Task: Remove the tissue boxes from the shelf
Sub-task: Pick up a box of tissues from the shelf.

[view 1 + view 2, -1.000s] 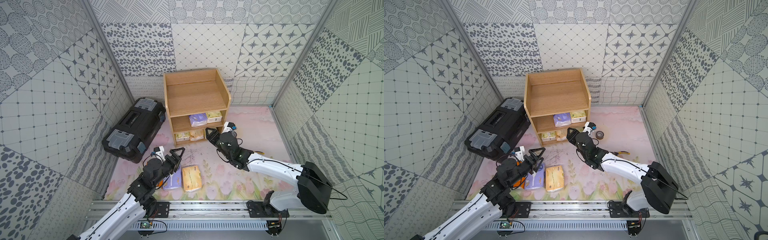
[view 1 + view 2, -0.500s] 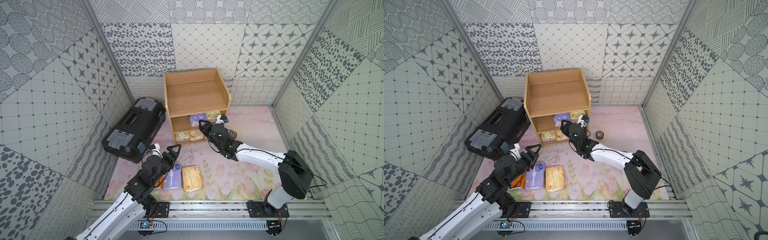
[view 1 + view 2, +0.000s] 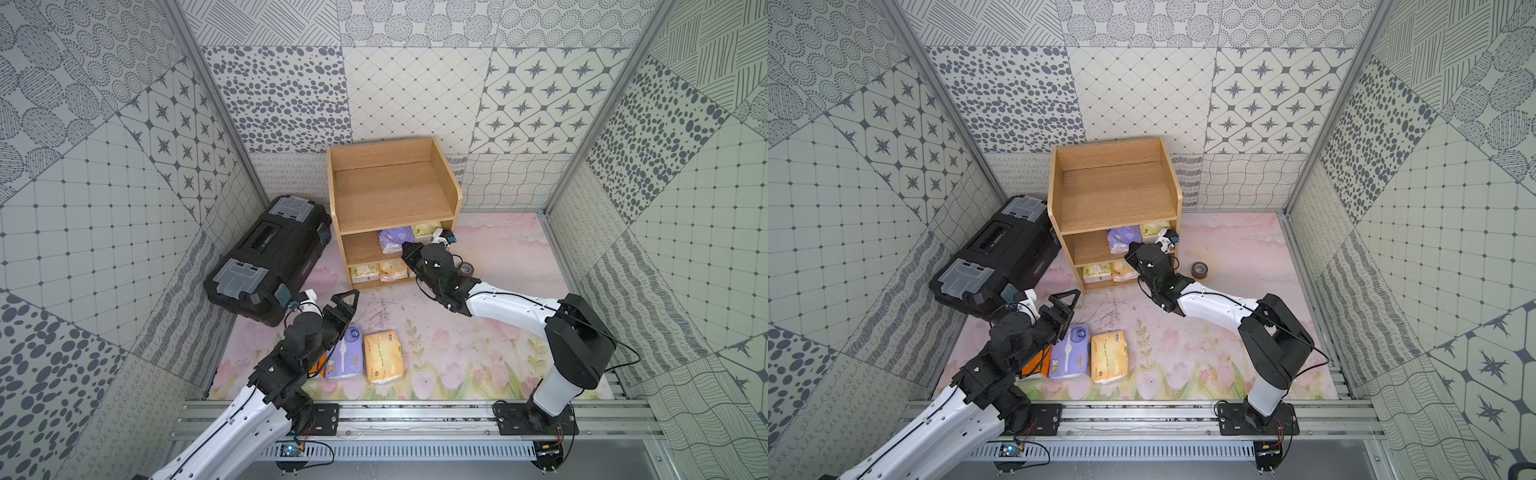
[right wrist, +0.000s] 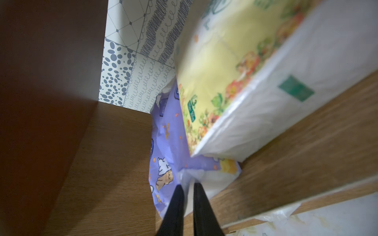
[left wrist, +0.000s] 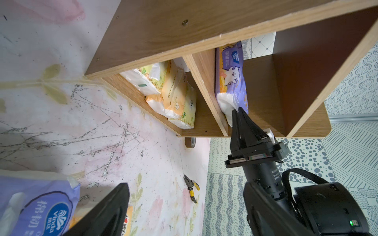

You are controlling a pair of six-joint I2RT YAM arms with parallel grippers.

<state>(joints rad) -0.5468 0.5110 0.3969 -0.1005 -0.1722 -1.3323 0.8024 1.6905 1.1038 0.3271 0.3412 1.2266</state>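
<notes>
Tissue boxes: we see the right fingers (image 4: 176,206) pinched together on the wrapper end of the shelf lavender pack (image 3: 392,241), which sits on the middle tier of the shelf (image 3: 390,195) at frame centre in both top views. The green-yellow pack (image 3: 424,230) touches it on the frame-right side. On the bottom tier we make out more packs (image 3: 365,272) side by side. The left fingers (image 5: 110,208) are spread wide and hold nothing, at lower left, over the counter (image 3: 457,353). There lie the orange pack (image 3: 1034,363) partly under the arm, the counter lavender pack (image 3: 343,353) and the peach pack (image 3: 383,351). The toolbox (image 3: 266,257) is frame-left of the shelf, the tape roll (image 3: 467,269) frame-right.
</notes>
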